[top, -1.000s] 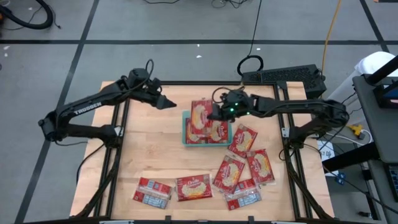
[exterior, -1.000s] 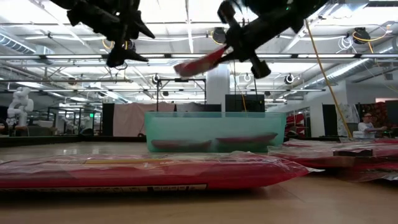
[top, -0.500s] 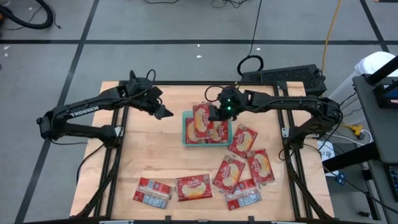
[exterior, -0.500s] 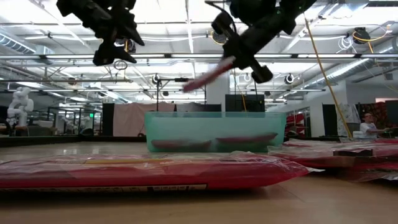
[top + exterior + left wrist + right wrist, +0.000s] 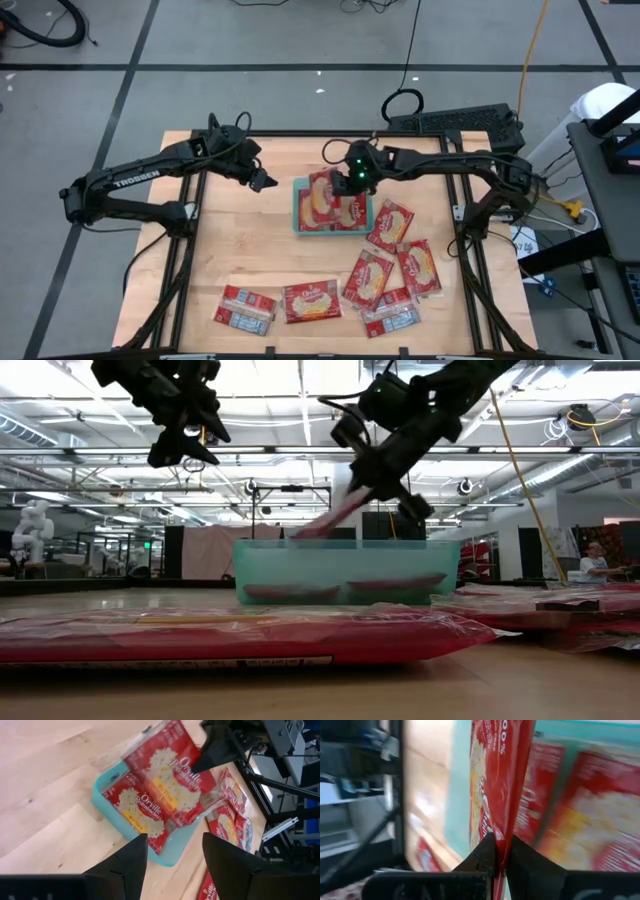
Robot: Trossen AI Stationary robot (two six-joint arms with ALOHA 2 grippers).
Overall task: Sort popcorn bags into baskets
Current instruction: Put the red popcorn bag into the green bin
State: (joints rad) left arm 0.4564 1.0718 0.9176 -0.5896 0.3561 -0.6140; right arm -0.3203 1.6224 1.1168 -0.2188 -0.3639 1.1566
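My right gripper [image 5: 347, 180] is shut on a red popcorn bag [image 5: 322, 190] above the teal tray [image 5: 296, 207]. In the low view the bag [image 5: 328, 517] slants down from the gripper [image 5: 385, 478] toward the tray's rim [image 5: 340, 545]. Other bags [image 5: 355, 212] lie flat inside the tray, seen also in the left wrist view [image 5: 142, 812]. My left gripper [image 5: 264, 181] is open and empty, raised just left of the tray, its fingers [image 5: 175, 855] pointing toward it. My right gripper pinches the bag's edge [image 5: 496, 837] between its two fingers. The fingers come from the table's right side, slanting down. The bag is lifted clear and tilted, its free end [image 5: 305, 532] lowest, just over the tray's left half.
Several loose bags lie on the table near and right of the tray [image 5: 390, 222], [image 5: 417, 267], [image 5: 368, 277], and along the near edge [image 5: 311, 300], [image 5: 246, 308]. Black frame rails [image 5: 190, 240] run along the table's sides. Bare wood shows left of the tray [image 5: 240, 240].
My right gripper has gone straight down with the bag, whose free end has tipped down toward the tray. My left gripper has drawn back a little toward the near left, still open.
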